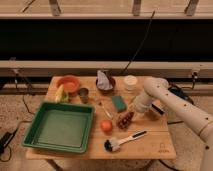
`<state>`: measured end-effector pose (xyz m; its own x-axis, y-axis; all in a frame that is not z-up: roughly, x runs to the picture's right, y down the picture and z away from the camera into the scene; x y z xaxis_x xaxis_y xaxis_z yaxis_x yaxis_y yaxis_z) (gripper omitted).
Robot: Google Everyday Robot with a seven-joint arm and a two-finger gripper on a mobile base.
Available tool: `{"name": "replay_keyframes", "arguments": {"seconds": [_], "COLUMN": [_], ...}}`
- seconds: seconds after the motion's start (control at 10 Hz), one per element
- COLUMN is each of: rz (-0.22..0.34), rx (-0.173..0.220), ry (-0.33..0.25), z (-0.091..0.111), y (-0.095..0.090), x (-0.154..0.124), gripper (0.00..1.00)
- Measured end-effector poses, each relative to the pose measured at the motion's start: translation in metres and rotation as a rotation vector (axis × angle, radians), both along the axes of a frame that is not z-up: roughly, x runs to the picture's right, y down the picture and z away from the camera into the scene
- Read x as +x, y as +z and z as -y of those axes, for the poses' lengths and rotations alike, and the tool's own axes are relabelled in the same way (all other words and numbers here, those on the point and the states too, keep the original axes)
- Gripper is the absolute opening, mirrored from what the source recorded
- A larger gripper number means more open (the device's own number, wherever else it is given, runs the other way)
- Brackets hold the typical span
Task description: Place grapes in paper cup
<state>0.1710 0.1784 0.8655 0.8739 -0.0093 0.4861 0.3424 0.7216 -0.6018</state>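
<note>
The grapes (pixel 124 120), a small dark red-purple bunch, lie on the wooden table (pixel 155 142) right of the orange fruit (pixel 106 126). The paper cup (pixel 130 82), cream with a wide rim, stands at the table's back right. My gripper (pixel 134 113) hangs at the end of the white arm (pixel 172 107), just above and right of the grapes, at their upper edge. The cup is well behind the gripper.
A green tray (pixel 60 127) fills the front left. An orange bowl (pixel 68 83), a banana (pixel 60 93), a small dark metal cup (pixel 83 93), a dark bowl with a cloth (pixel 104 81), a green sponge (pixel 119 103) and a dish brush (pixel 122 140) also sit on the table.
</note>
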Motion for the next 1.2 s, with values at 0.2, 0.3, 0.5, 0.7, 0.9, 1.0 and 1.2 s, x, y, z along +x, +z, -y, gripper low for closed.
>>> {"name": "replay_keyframes", "arguments": {"seconds": [0.2, 0.3, 0.5, 0.7, 0.9, 1.0, 1.2], "rz": [0.001, 0.0, -0.009, -0.029, -0.055, -0.075, -0.098], "rx": [-0.003, 0.003, 0.028, 0.072, 0.11, 0.143, 0.182], "ry": [-0.001, -0.001, -0.003, -0.006, -0.013, -0.016, -0.013], "z": [-0.002, -0.001, 0.011, 0.033, 0.056, 0.077, 0.104], "y": [0.0, -0.002, -0.019, -0.037, -0.048, -0.055, -0.059], "x": [-0.001, -0.001, 0.002, 0.006, 0.013, 0.019, 0.029], "gripper": [0.01, 0.0, 0.0, 0.0, 0.0, 0.0, 0.0]}}
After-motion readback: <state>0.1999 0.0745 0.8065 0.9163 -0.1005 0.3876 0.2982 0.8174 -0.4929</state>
